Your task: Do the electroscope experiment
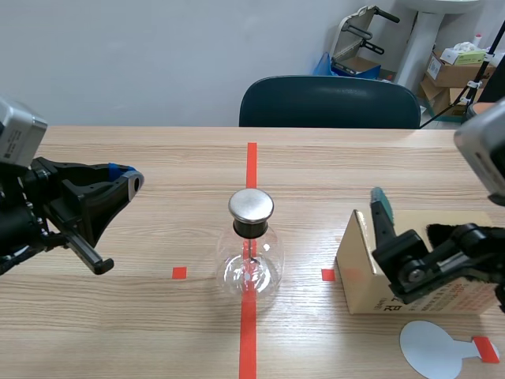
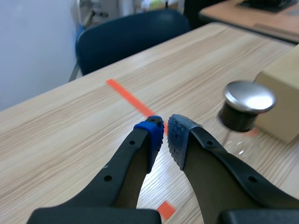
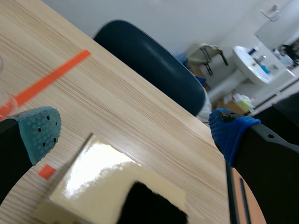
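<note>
while the electroscope (image 1: 251,253) is standing upright on the red tape line in the middle of the table, with its metal cap (image 1: 251,204) on top, nothing is being held by either tool. the left gripper (image 2: 166,133) is raised at the left side, well apart from the flask, and its pads are almost pressed together on nothing. the right gripper (image 3: 135,133) is spread wide above the cardboard box (image 1: 367,276), on which a piece of black fur (image 3: 149,205) is lying.

several risks can be judged from here. if the fur is taken too low, the box top may be pinched together with it, and the box could be lifted or dragged. the fur is soft and may be caught only at the edge, so it could be dropped on the way. the flat grey disc with handle (image 1: 430,347) is lying on the table just beside the box, and it is probably hard to pick up because it is so thin. the flask is of glass with a round belly, so it may be tipped or rolled if the cap is pushed from the side.

some print is seen on the front of the box, but it is too small to be read. no label is seen on the flask.
</note>
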`<action>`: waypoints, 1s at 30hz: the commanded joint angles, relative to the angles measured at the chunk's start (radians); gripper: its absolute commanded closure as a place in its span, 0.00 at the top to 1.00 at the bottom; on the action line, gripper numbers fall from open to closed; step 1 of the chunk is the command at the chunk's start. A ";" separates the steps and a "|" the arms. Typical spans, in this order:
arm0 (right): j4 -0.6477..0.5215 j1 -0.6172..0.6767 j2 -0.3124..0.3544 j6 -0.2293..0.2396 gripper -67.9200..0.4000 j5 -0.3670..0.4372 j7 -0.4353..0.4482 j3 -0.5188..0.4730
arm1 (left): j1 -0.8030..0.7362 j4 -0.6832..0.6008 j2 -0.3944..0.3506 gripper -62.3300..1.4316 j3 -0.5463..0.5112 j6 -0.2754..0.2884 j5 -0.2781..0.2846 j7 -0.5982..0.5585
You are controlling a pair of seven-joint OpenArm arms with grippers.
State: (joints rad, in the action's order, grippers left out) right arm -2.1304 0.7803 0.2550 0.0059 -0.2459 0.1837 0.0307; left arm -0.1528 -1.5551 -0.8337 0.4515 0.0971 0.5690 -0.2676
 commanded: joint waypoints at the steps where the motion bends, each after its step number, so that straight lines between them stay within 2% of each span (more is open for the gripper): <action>1: 0.004 -0.038 0.022 0.011 1.00 0.032 -0.012 0.021 | -0.017 -0.017 0.008 0.14 -0.018 -0.002 0.000 -0.011; 4: 0.004 -0.091 0.054 0.027 1.00 0.106 -0.064 0.064 | -0.052 -0.017 0.024 0.14 -0.076 -0.006 -0.021 -0.006; 8: 0.004 -0.157 0.095 0.043 1.00 0.199 -0.089 0.120 | -0.105 -0.017 0.064 0.14 -0.149 -0.005 -0.094 0.006; 14: 0.004 -0.213 0.133 0.158 1.00 0.273 -0.126 0.173 | -0.173 -0.017 0.093 0.12 -0.211 -0.005 -0.154 -0.012; 17: 0.004 -0.213 0.133 0.195 1.00 0.301 -0.126 0.175 | -0.197 -0.017 0.116 0.12 -0.237 -0.005 -0.193 -0.039; 21: 0.004 -0.212 0.133 0.204 1.00 0.325 -0.126 0.176 | -0.230 -0.017 0.138 0.11 -0.257 -0.010 -0.225 -0.091; 30: 0.004 -0.212 0.133 0.204 1.00 0.330 -0.127 0.176 | -0.298 -0.017 0.138 0.11 -0.263 -0.029 -0.238 -0.232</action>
State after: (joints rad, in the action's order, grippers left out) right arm -2.1254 0.5690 0.3798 0.2146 0.0769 0.0463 0.2153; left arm -0.4488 -1.5551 -0.6983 0.1955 0.0708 0.3286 -0.4793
